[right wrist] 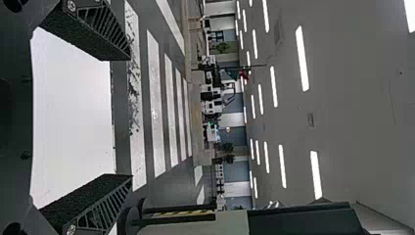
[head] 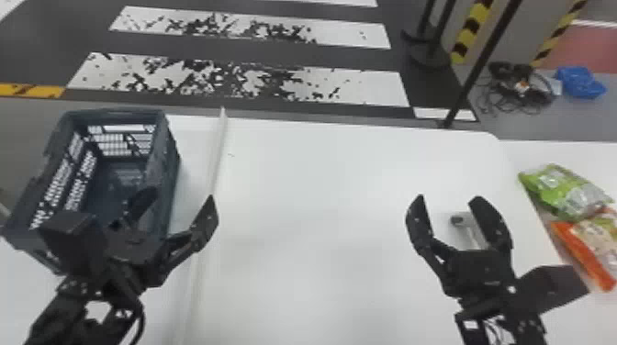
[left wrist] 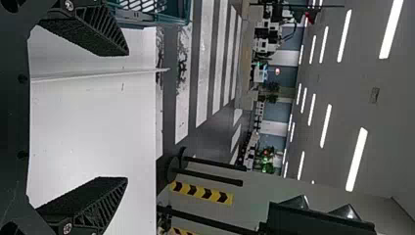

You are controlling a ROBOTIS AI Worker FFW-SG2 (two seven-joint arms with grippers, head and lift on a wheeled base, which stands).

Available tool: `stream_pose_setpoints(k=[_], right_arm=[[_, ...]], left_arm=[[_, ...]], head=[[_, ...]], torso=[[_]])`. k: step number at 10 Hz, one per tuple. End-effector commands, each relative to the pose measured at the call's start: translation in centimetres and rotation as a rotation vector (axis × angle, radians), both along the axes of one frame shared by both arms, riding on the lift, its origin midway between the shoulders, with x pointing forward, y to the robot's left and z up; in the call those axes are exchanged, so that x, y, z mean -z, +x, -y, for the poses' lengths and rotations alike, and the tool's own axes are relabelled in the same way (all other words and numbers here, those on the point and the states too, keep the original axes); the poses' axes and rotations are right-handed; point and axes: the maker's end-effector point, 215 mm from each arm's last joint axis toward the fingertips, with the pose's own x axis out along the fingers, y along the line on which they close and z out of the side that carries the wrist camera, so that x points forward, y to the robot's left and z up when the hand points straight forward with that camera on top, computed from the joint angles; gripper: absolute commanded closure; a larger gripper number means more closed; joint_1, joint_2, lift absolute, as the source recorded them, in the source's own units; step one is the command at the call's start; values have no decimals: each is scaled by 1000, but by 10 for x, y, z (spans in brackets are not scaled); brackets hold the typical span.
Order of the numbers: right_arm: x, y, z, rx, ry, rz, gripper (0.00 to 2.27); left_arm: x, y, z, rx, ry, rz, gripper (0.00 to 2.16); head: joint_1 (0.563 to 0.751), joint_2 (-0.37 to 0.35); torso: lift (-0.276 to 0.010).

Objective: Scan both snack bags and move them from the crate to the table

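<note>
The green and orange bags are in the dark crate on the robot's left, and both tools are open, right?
No: in the head view, the green bag and orange bag lie outside the dark crate, on the robot's right. The crate is on its left, and the left tool and right tool are open.

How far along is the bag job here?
Moving looks done: the green bag and orange bag lie at the robot's far right, outside the crate, whose visible floor is bare. In hand: nothing; left gripper and right gripper are open and empty. Remaining: probably nothing, though scanning cannot be confirmed.
</note>
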Motion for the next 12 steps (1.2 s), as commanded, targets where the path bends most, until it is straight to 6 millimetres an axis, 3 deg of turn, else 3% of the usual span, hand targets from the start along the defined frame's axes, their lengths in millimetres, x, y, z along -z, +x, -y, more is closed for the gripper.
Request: stream_pose_setpoints(k=[1,12], right_arm=[[0,0,-1,-1,1,0,73],[1,0,-2,-3,2,0,80]], left_arm=[[0,0,0,1,0,0,83],[4,-1,0,-1,0,-8,83]], head=[[695,-79],[695,-77]], torso=[[-88],[-88]])
